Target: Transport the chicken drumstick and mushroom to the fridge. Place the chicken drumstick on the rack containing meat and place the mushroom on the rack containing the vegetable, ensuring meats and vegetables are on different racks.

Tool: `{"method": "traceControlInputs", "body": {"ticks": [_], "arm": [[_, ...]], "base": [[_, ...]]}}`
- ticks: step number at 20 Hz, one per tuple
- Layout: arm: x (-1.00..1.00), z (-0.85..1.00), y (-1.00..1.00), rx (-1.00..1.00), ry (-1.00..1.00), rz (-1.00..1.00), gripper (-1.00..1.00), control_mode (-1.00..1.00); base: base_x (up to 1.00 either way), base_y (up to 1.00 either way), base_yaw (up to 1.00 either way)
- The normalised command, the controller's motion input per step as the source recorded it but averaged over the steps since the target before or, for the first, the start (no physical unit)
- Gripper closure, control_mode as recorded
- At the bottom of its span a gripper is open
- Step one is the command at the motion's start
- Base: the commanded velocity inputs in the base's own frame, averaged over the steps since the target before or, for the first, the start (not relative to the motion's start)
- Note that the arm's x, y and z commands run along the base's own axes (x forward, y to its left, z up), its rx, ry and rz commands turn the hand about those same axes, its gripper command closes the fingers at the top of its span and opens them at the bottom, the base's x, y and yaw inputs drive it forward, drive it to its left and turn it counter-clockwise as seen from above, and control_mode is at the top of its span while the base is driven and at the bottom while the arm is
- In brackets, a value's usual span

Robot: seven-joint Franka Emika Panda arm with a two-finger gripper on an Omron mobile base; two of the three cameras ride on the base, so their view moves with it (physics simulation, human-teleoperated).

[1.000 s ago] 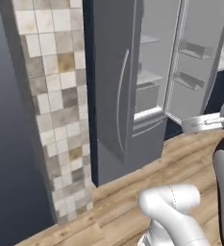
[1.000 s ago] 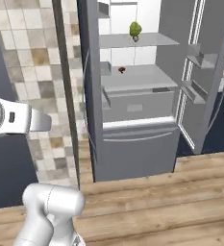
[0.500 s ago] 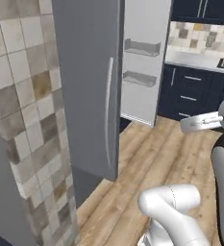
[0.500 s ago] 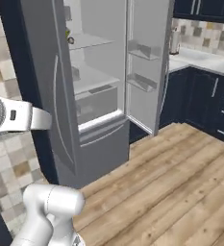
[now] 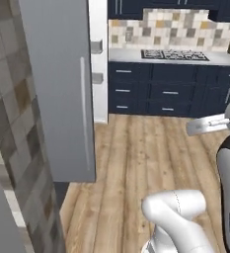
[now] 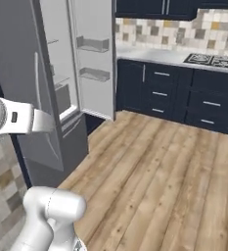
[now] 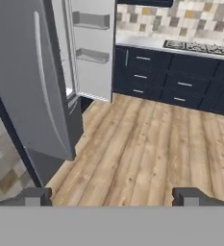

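The grey fridge [image 7: 31, 81] stands at the left with both doors swung open; its near door [image 5: 62, 89] fills the left of the left base view. Its inside [image 6: 61, 83] shows as a narrow slit between the doors, and the racks are too hidden to read. The chicken drumstick and the mushroom are out of view. My gripper [image 7: 112, 197] is open, its two dark fingertips [image 7: 34, 196] wide apart with nothing between them, hanging over the wooden floor and looking toward the dark blue cabinets.
Dark blue cabinets [image 6: 184, 93] with drawers run along the back wall under a grey counter [image 5: 171, 57] that carries a stove top [image 7: 192, 47]. Wooden floor [image 6: 159, 171] stretches between fridge and cabinets. A tiled wall [image 5: 18, 148] stands close at the left.
The whole picture has swept sideways: the base has turned right, so the fridge slid to the left and the cabinets came into view. The gripper stays open.
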Motion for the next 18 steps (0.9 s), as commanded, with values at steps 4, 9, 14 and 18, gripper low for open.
{"method": "traceControlInputs", "body": {"ticks": [4,9,14,18], "arm": [[0.0,0.0,0.0,0.0,0.0,0.0,-1.0,1.0],[0.0,0.0,0.0,0.0,0.0,0.0,-1.0,1.0],[0.0,0.0,0.0,0.0,0.0,0.0,-1.0,1.0],[0.0,0.0,0.0,0.0,0.0,0.0,-1.0,1.0]], "base": [[-1.0,0.64,-0.24],[-1.0,0.01,-0.24],[-1.0,-0.74,-0.32],[-1.0,-1.0,-0.29]]}}
